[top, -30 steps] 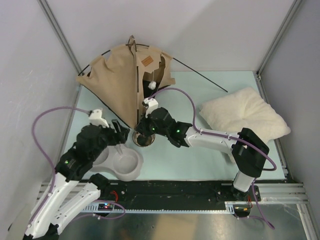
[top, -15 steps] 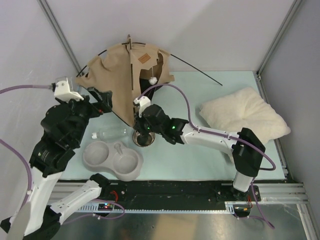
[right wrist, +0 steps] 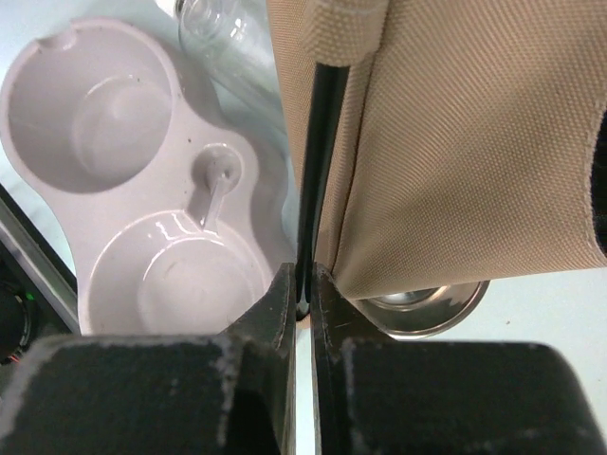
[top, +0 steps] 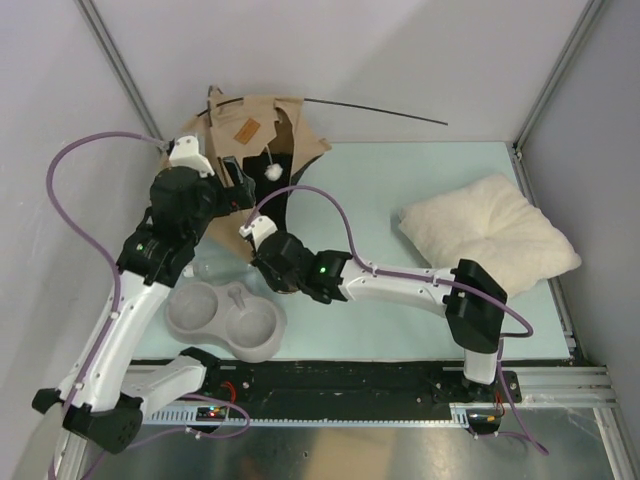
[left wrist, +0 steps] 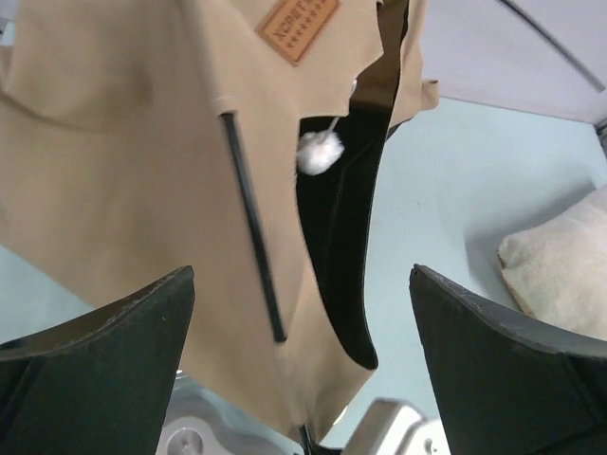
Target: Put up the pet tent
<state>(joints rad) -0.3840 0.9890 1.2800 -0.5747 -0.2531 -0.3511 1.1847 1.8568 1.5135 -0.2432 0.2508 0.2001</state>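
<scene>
At the far-left corner of the pale green table [top: 400, 310], your tan fabric pet tent [top: 265, 110] sits with its white pompom [left wrist: 320, 152] dangling in the doorway. Left gripper [top: 240, 180] hovers right at the fabric, fingers wide apart, nothing held. Grey double pet bowl [top: 228, 318] is by the near edge. Right gripper [right wrist: 303, 284] is clamped on the thin black pole [right wrist: 318, 171] at the tent's hem. Cream fluffy pillow [top: 490, 230] is near the right edge.

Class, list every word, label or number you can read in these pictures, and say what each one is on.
"XDPET", uncertain, on the brown label patch of the pet tent; its smaller second row is too blurred to read.
Nothing else carries readable text.
</scene>
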